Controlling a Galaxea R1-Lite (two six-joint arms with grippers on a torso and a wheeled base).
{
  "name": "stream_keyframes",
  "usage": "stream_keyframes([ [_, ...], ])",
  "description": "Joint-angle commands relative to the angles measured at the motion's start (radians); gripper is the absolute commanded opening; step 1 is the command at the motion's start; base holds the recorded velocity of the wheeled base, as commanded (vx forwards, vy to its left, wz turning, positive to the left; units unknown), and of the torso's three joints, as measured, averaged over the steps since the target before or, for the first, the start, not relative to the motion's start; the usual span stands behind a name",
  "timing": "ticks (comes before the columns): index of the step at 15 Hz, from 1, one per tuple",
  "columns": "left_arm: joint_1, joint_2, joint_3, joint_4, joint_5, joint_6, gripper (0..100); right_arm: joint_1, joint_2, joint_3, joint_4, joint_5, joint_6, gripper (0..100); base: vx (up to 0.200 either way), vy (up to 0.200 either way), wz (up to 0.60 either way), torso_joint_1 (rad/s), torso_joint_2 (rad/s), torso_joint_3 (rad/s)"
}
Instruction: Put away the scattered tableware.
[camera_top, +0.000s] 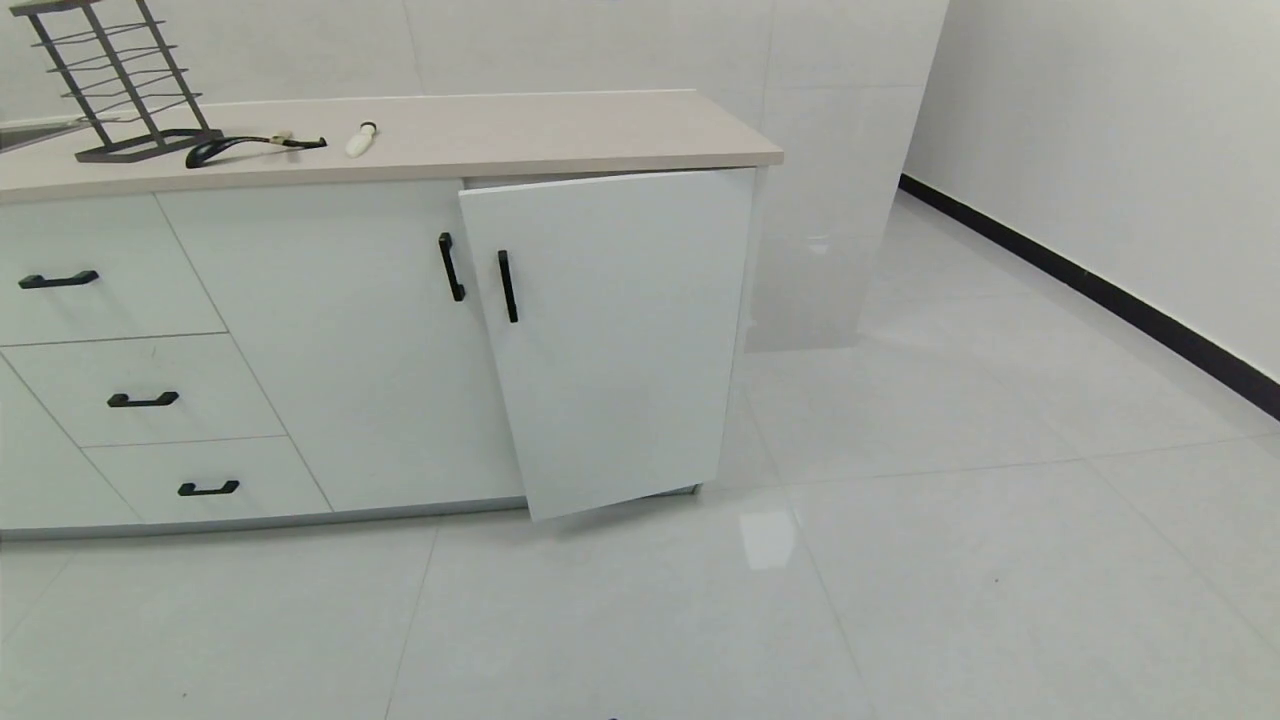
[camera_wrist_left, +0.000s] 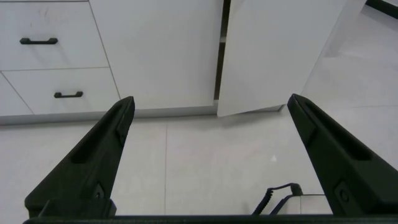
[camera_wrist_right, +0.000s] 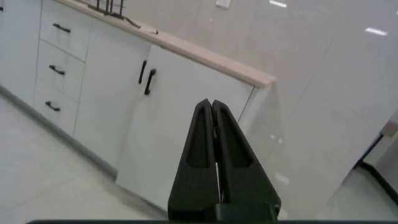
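Landmark: cabinet door (camera_top: 610, 330), standing ajar under the countertop (camera_top: 560, 125).
Tableware: a black ladle (camera_top: 240, 148) and a small white utensil (camera_top: 361, 139) lay on the countertop, above the door and to the robot's left of it. The white one was too small to identify, possibly a short handle.
Left gripper (camera_wrist_left: 211, 101): fingers spread wide, empty, low before the door's bottom edge.
Right gripper (camera_wrist_right: 212, 104): fingers pressed together, empty, facing the door.
Risk: an approach could clip the door's free edge and swing it. A clumsy grasp could push the ladle off the counter's front.
Surroundings: wire rack (camera_top: 120, 85) beside the ladle, farther from the door. Drawers (camera_top: 130, 395) left of the door.
Obstruction: the rack's base crowded the ladle's bowl.
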Motion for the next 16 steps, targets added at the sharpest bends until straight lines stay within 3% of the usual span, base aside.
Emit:
stream_keyframes([
  [1,0.000,0.000,0.000,0.000,-0.001,0.000,100,-0.040,-0.414,0.006,0.369,0.011,0.000,0,0.000,0.000,0.00,0.000,0.00,0.000],
  [3,0.000,0.000,0.000,0.000,-0.001,-0.002,100,-0.063,-0.522,0.009,0.542,-0.023,0.006,0,0.000,0.000,0.00,0.000,0.00,0.000],
  [5,0.000,0.000,0.000,0.000,-0.001,-0.002,100,-0.069,-0.545,0.015,0.677,-0.248,0.048,0,0.000,0.000,0.00,0.000,0.00,0.000],
  [6,0.000,0.000,0.000,0.000,-0.001,0.000,100,-0.052,-0.574,0.015,0.844,-0.363,0.083,0,0.000,0.000,0.00,0.000,0.00,0.000],
  [7,0.000,0.000,0.000,0.000,-0.001,0.000,100,-0.052,-0.574,0.009,0.889,-0.379,0.092,0,0.000,0.000,0.00,0.000,0.00,0.000],
  [10,0.000,0.000,0.000,0.000,0.001,0.001,100,-0.054,-0.574,0.015,0.904,-0.543,0.103,0,0.000,0.000,0.00,0.000,0.00,0.000],
  [12,0.000,0.000,0.000,0.000,0.001,0.003,100,-0.054,-0.574,0.015,0.912,-0.555,0.166,0,0.000,0.000,0.00,0.000,0.00,0.000],
  [16,0.000,0.000,0.000,0.000,0.001,0.001,100,-0.052,-0.574,0.014,0.912,-0.549,0.167,0,0.000,0.000,0.00,0.000,0.00,0.000],
])
